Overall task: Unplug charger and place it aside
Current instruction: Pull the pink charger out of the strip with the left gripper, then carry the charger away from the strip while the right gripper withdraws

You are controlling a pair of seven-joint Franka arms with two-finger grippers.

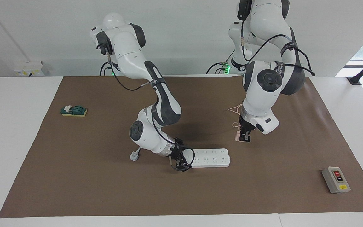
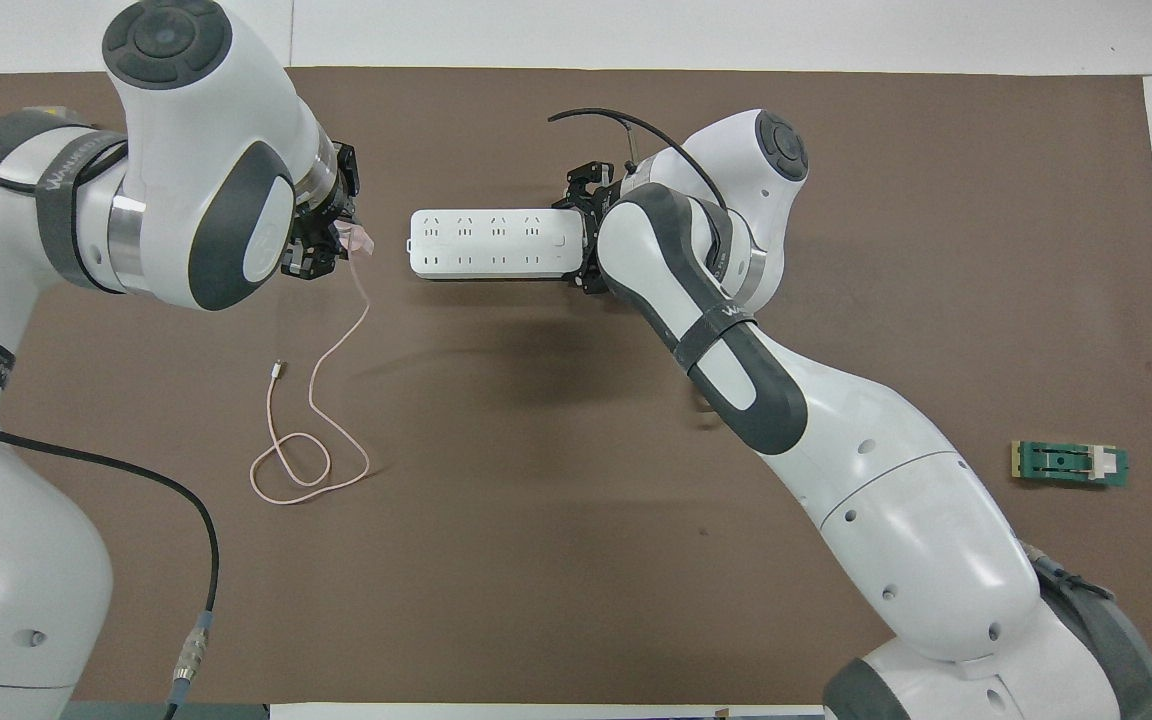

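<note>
The charger (image 1: pixel 238 137), a small pale pink cube, is out of the white power strip (image 1: pixel 211 157) and sits between the fingertips of my left gripper (image 1: pixel 243 139), which is shut on it. It hangs well above the mat, off the strip's end toward the left arm's end of the table. In the overhead view the charger (image 2: pixel 362 240) shows beside the left gripper (image 2: pixel 334 247), a gap away from the power strip (image 2: pixel 491 243). Its thin pink cable (image 2: pixel 321 400) trails in loops on the mat. My right gripper (image 1: pixel 181 164) is shut on the strip's other end.
A grey switch box (image 1: pixel 336 179) stands near the mat's corner at the left arm's end. A green block (image 1: pixel 73 110) lies toward the right arm's end. A white plug (image 1: pixel 134 156) on a cord lies beside the right arm's wrist.
</note>
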